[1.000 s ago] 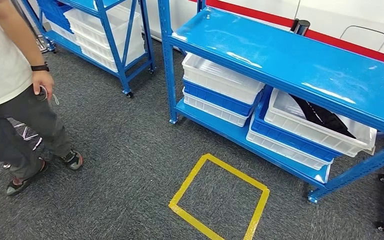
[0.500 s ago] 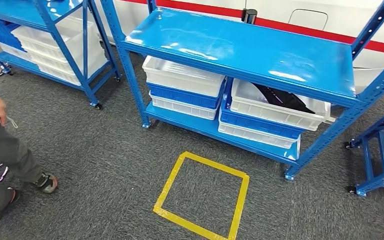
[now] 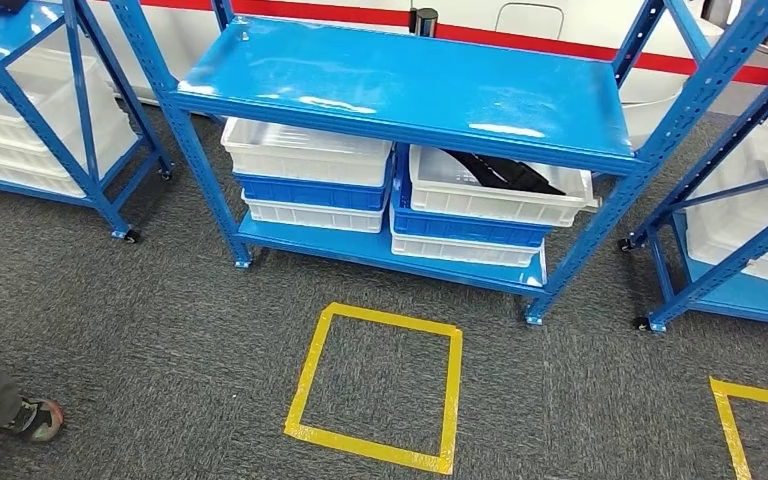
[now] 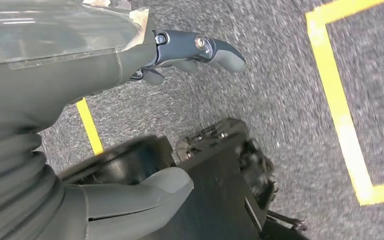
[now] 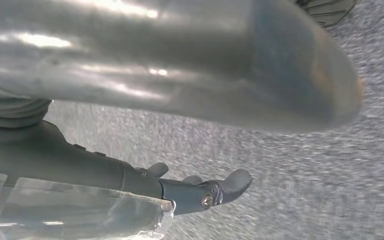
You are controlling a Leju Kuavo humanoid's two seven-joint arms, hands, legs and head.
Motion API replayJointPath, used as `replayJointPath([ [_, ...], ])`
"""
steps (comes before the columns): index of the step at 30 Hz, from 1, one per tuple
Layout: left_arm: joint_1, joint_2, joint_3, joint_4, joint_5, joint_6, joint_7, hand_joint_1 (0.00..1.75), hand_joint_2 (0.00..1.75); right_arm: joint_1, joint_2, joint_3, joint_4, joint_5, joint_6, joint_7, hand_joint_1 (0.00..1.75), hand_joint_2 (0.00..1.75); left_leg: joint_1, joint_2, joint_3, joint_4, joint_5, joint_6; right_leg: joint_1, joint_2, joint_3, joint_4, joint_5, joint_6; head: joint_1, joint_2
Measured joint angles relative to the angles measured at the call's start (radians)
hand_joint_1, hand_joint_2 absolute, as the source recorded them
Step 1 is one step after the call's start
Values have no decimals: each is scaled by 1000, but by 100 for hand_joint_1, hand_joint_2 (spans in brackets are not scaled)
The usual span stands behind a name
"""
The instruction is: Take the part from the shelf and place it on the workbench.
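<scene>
Shelf stands far centre | black part lies in right upper white bin under its top board | left hand and right hand empty, fingers spread | yellow tape square near.

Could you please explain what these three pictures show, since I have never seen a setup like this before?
This is a two-legged humanoid robot. The wide picture is from its head, looking down at a blue shelf on grey carpet, with a yellow tape square in front. On the lower level sit stacked bins; the upper right white bin holds a black part. The other two pictures come from wrist cameras on hanging arms, pointing at the floor. The left robot hand and right robot hand both hold nothing, fingers apart.
</scene>
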Motion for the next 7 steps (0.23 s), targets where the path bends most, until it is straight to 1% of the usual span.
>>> replayJointPath([
  [1, 0, 0, 0, 0, 0, 0, 0, 0, 175, 2, -1, 0, 0, 2, -1, 1, 0, 0, 0, 9, 1, 0, -1, -1, -1, -3, 18, -28, 14, 9, 1, 0],
  [2, -1, 0, 0, 0, 0, 0, 0, 0, 175, 3, -1, 0, 0, 6, -4, 2, 0, 44, 0, 16, 2, 0, -2, -4, -3, -7, 54, -92, 37, 17, 2, 0],
  [3, -1, 0, 0, 0, 0, 0, 1, 0, 175, 3, -2, 0, 0, 10, -8, 4, 0, 87, 0, 21, 4, 0, -3, -6, -4, -15, 102, -174, 63, 23, 3, 0],
  [4, -2, -1, 0, 0, 0, 0, 2, 0, 175, 3, -3, 1, 0, 15, -11, 6, 0, 131, -2, 25, 6, 1, -5, -11, 0, -23, 142, -243, 86, 23, 4, 0],
  [5, -3, -1, 0, 0, 0, 0, 3, 0, 175, 3, -3, 1, 0, 18, -14, 8, 0, 175, -4, 28, 8, 2, -8, -16, 3, -29, 168, -289, 102, 18, 4, 0],
  [6, -3, 0, 0, 0, 0, 0, 4, 0, 175, 3, -3, 2, 0, 22, -15, 12, 0, 175, -7, 30, 10, 4, -12, -13, 2, -33, 182, -312, 112, 12, 3, 0],
  [7, -3, 0, 0, 0, 0, 0, 4, 0, 175, 3, -3, 2, 0, 24, -15, 14, 0, 175, -10, 31, 11, 5, -14, -14, 4, -34, 184, -314, 118, 9, 2, 0],
])
